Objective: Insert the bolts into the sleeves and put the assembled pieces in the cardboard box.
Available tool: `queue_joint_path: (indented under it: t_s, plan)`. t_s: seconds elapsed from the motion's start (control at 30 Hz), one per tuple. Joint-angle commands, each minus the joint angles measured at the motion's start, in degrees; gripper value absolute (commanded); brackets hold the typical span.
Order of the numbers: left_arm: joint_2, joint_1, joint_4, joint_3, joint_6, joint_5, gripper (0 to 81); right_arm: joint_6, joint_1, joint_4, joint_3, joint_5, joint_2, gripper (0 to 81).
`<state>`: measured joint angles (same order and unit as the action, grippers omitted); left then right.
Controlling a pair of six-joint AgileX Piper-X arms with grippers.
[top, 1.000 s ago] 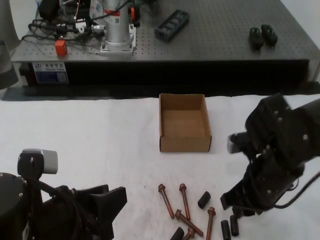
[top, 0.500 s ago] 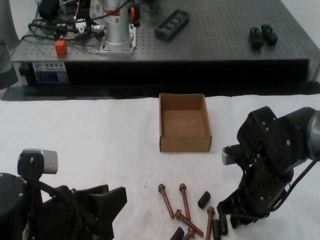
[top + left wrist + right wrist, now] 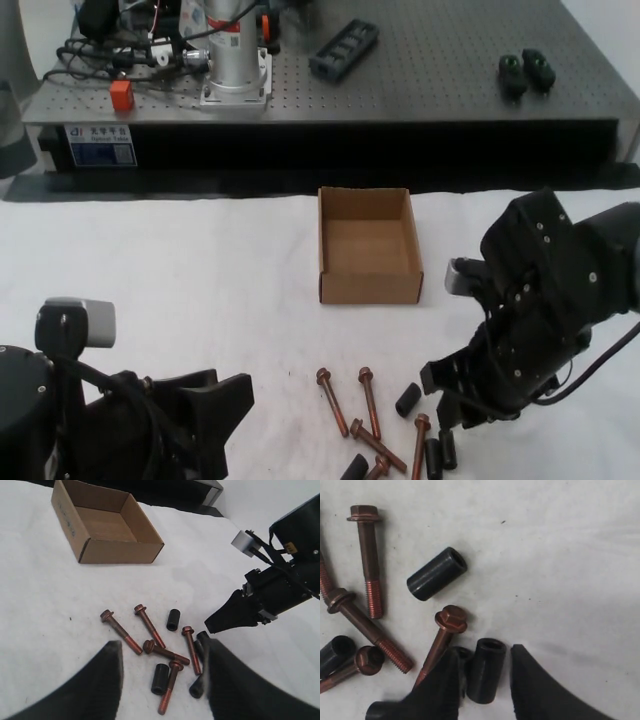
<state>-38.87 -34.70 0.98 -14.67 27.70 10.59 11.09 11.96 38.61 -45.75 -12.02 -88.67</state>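
The white-covered counter (image 3: 200, 290) takes up the lower part of the high view. Across the top of that frame runs a grey perforated bench (image 3: 440, 80) carrying gear that has no part in this job. The right arm (image 3: 545, 300) bulks at the lower right of the frame and the left arm (image 3: 60, 420) at the lower left. The cardboard box (image 3: 368, 245) sits open at the centre, no assembled piece in it yet, well apart from the loose parts. The left end effector (image 3: 162, 647) hangs with its jaws wide apart and nothing between them. The right end effector (image 3: 482, 680) is low over the pile, jaws spread and straddling one black sleeve (image 3: 486, 671). A sliver of cloth shows on each side of the sleeve, so I judge it not yet clamped. That sleeve lies flat, its long axis running along the fingers and its open mouth pointing away from the wrist, so closing would bear on its curved flanks. The right arm is plainly the nearer. Five copper bolts (image 3: 370, 405) lie loose at the lower centre of the high view, none inserted. Two things stand in the way. A second sleeve (image 3: 462, 654) lies just beside the chosen one, tucked against one finger. A bolt head (image 3: 451, 618) is near it, its shank running under that finger. Either could be nipped. Another sleeve (image 3: 437, 573) lies apart.
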Motion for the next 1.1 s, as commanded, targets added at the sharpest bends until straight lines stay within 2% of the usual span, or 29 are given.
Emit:
queue_joint_path:
  t_s: [0.0,0.1,0.23,0.57,0.77,1.07]
  plan:
    - [-0.2,0.07,-0.68,-0.65,-1.17,0.25,36.8,0.49,2.04,0.25,-0.5,1.27,-1.62,25.6]
    - [-0.2,0.07,-0.68,-0.65,-1.17,0.25,36.8,0.49,3.92,0.25,-0.5,2.79,-3.11,25.6]
    - [-0.2,0.07,-0.68,-0.65,-1.12,0.36,36.8,0.49,5.46,0.66,-0.5,9.01,-3.96,25.6]
    - [-0.2,0.07,-0.68,-0.65,-1.12,0.81,36.8,-0.62,5.56,1.91,-0.39,10.36,-3.92,25.6]
    - [-0.2,0.07,0.61,-0.65,-1.12,0.79,36.8,-0.83,5.56,1.34,-0.39,11.26,-4.17,18.3]
    - [-5.3,0.07,2.82,-1.19,-1.12,0.79,36.8,-3.4,5.56,2.79,-0.39,11.45,-7.04,18.3]
